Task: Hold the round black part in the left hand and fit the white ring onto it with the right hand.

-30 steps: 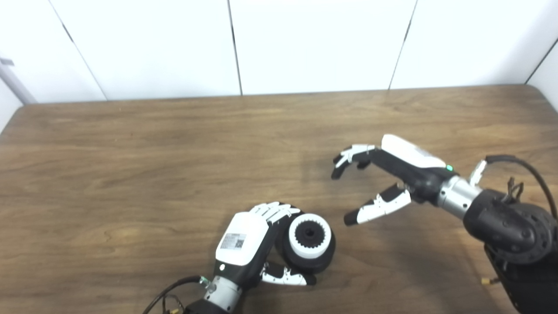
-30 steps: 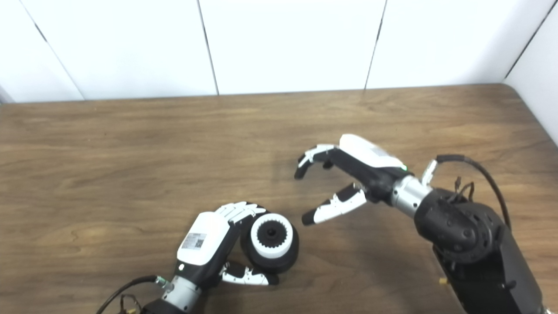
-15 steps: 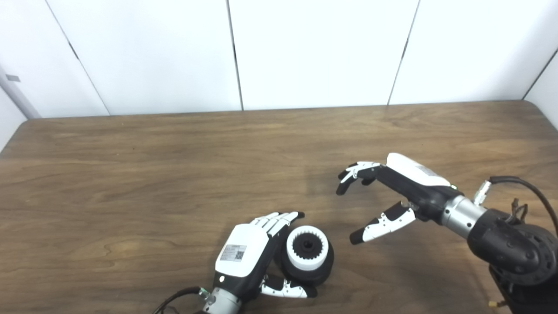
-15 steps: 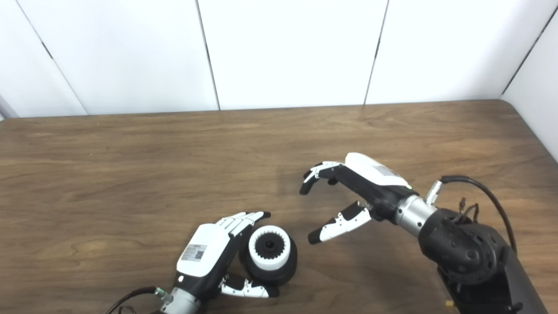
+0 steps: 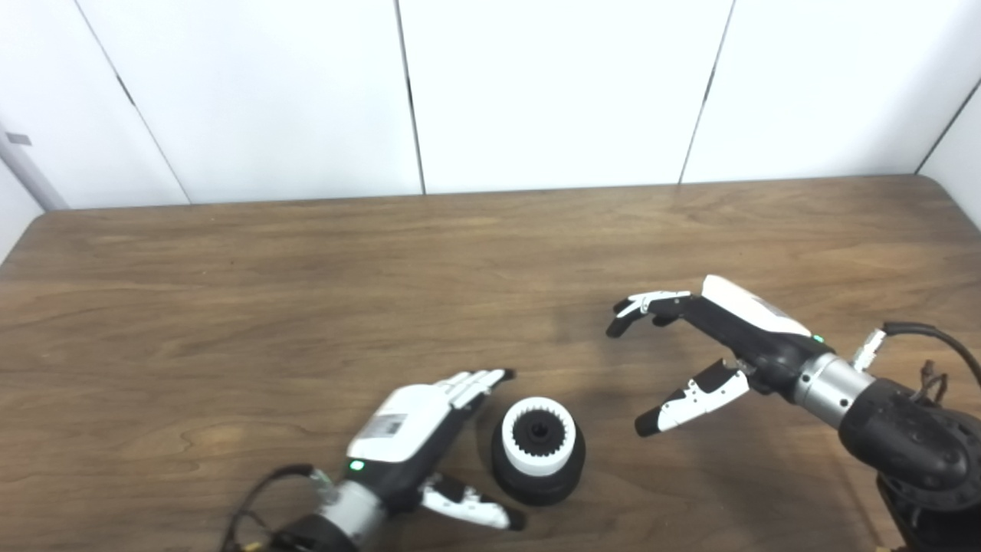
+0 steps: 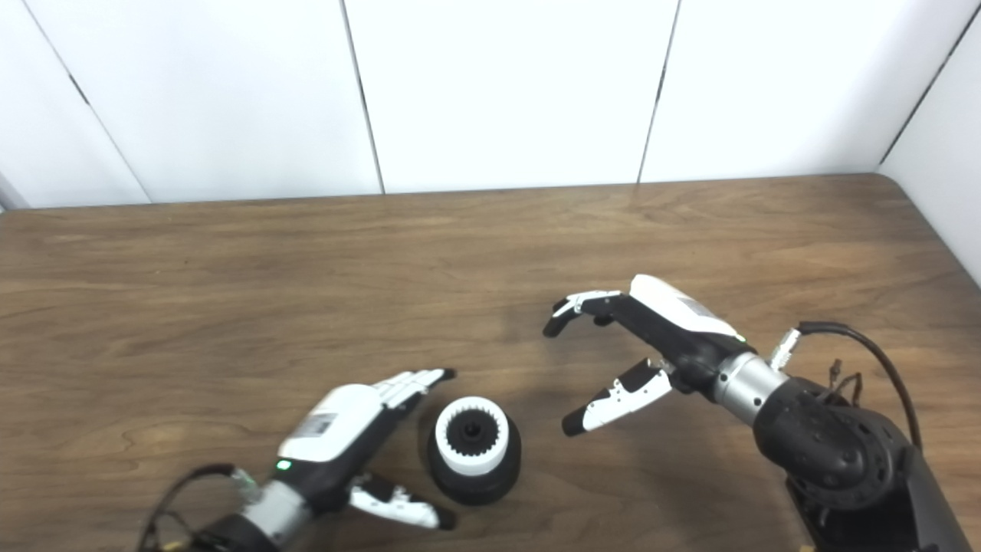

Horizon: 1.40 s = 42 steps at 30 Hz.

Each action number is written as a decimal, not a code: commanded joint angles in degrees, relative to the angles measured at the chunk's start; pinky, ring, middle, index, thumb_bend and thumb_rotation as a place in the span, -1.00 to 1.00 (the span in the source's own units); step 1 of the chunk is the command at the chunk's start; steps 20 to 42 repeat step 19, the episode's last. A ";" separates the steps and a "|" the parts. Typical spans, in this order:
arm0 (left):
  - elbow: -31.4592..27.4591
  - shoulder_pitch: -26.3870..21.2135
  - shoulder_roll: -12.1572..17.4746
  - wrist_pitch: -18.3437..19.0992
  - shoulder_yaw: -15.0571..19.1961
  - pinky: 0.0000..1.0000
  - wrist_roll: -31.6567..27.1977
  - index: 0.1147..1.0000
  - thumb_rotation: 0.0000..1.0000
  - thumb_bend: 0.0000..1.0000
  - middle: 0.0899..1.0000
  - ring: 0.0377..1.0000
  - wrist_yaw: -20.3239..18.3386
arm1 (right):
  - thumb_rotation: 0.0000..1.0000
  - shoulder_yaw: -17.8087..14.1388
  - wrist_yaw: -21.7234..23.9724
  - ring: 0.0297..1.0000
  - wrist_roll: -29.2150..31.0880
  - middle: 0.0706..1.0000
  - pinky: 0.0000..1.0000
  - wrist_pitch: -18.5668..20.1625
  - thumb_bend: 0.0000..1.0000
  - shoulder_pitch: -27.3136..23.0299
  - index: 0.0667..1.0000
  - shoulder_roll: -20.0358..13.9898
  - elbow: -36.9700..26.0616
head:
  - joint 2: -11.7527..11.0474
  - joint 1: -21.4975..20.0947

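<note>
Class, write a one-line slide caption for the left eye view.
White ring seated on round black part; both open hands clear.

Seen from the right eye: a round black plastic part (image 6: 475, 475) stood on the brown wood-grain surface (image 6: 230, 291), with a white toothed ring (image 6: 472, 436) seated on its top. Just to its left lay the left robot hand (image 6: 349, 429), white-backed, fingers (image 6: 410, 381) spread and straight, thumb stretched below the part, clear of it. Well to the right hovered the right robot hand (image 6: 625, 349), fingers curled forward, thumb held apart, empty. Behind the surface rose a white panelled wall (image 6: 506, 84).
</note>
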 commanded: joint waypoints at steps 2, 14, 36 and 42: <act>-1.77 1.90 2.70 6.23 2.96 0.80 -3.04 0.92 -0.28 1.00 0.93 0.92 -5.07 | -0.36 -1.48 -2.32 0.76 0.37 0.68 0.59 -1.12 0.98 -1.61 0.33 -0.92 -0.85 | 0.01 -0.01; -7.48 4.72 3.98 11.47 15.57 0.82 -23.63 1.00 -0.28 1.00 1.00 1.00 -2.52 | -0.09 -4.49 -4.79 0.76 3.65 0.75 0.62 -0.45 0.90 4.91 0.59 -0.84 -2.42 | 1.24 -0.03; -2.37 7.91 -3.23 -4.48 21.90 0.90 -33.08 0.96 0.14 0.97 0.98 0.98 10.54 | 0.30 -6.61 -8.09 0.81 6.16 0.85 0.71 -0.72 0.59 10.43 0.78 1.70 -3.36 | 1.98 -0.04; -2.37 7.91 -3.23 -4.48 21.90 0.90 -33.08 0.96 0.14 0.97 0.98 0.98 10.54 | 0.30 -6.61 -8.09 0.81 6.16 0.85 0.71 -0.72 0.59 10.43 0.78 1.70 -3.36 | 1.98 -0.04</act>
